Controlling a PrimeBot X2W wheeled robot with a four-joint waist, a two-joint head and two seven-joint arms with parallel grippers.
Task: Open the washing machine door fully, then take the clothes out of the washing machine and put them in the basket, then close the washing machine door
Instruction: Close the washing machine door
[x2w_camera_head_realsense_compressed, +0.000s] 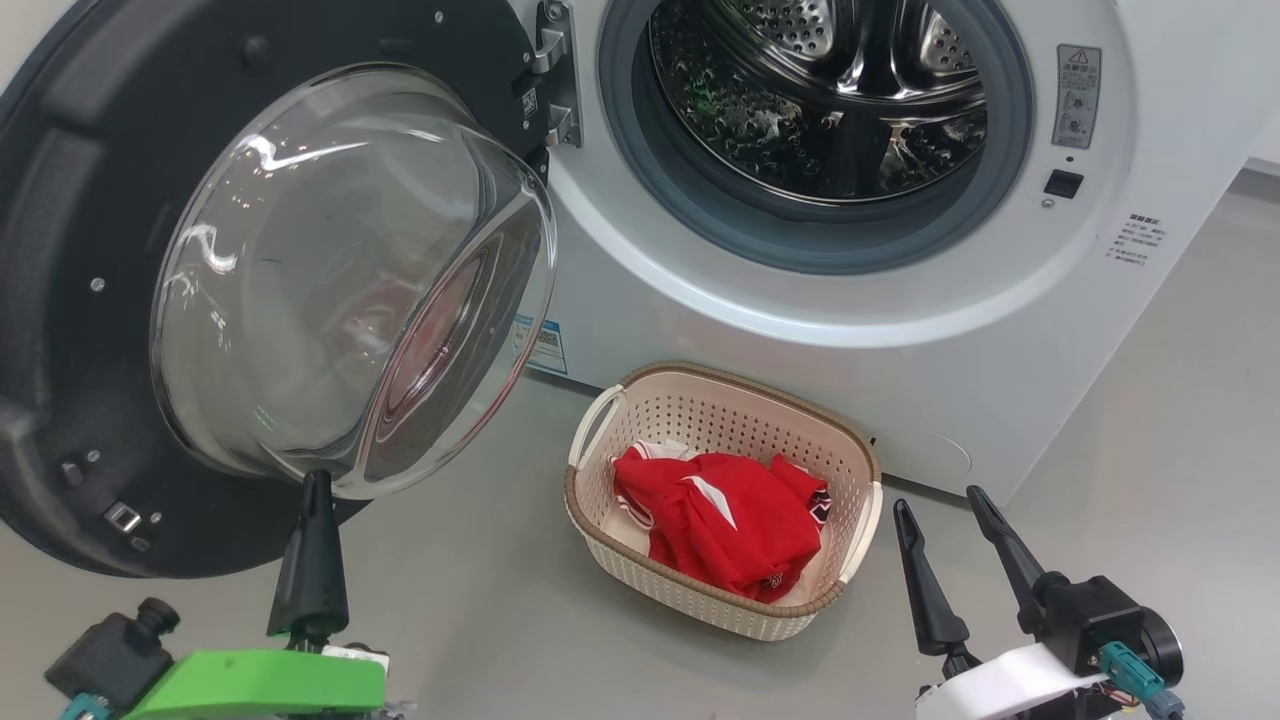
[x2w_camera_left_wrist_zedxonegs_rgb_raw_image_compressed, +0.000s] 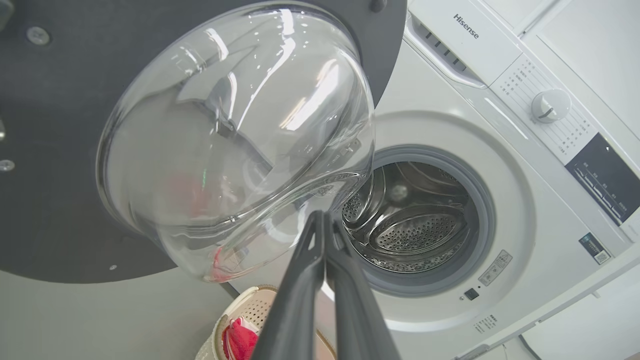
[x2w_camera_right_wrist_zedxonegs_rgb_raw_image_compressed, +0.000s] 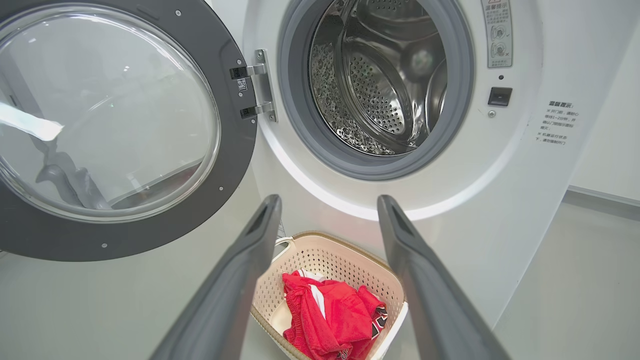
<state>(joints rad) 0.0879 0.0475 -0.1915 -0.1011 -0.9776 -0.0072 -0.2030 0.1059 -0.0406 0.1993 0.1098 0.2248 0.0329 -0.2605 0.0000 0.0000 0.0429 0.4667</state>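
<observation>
The washing machine (x2w_camera_head_realsense_compressed: 900, 330) stands with its steel drum (x2w_camera_head_realsense_compressed: 820, 90) bare. Its round black door (x2w_camera_head_realsense_compressed: 80, 300) hangs wide open to the left, the glass bowl (x2w_camera_head_realsense_compressed: 350, 280) bulging outward. On the floor below the opening sits the cream basket (x2w_camera_head_realsense_compressed: 860, 440) with the red clothes (x2w_camera_head_realsense_compressed: 730, 520) bunched inside. My left gripper (x2w_camera_head_realsense_compressed: 318, 480) is shut with nothing in it, its tip just below the glass bowl (x2w_camera_left_wrist_zedxonegs_rgb_raw_image_compressed: 235, 140). My right gripper (x2w_camera_head_realsense_compressed: 940, 505) stands open to the right of the basket (x2w_camera_right_wrist_zedxonegs_rgb_raw_image_compressed: 340, 250), above the clothes (x2w_camera_right_wrist_zedxonegs_rgb_raw_image_compressed: 330, 315) in the right wrist view.
Grey floor (x2w_camera_head_realsense_compressed: 480, 600) spreads around the basket and to the machine's right. The open door (x2w_camera_right_wrist_zedxonegs_rgb_raw_image_compressed: 235, 165) overhangs the floor on the left. The door hinge (x2w_camera_head_realsense_compressed: 555, 80) sits at the left edge of the drum opening. A control panel with a dial (x2w_camera_left_wrist_zedxonegs_rgb_raw_image_compressed: 550, 105) tops the machine.
</observation>
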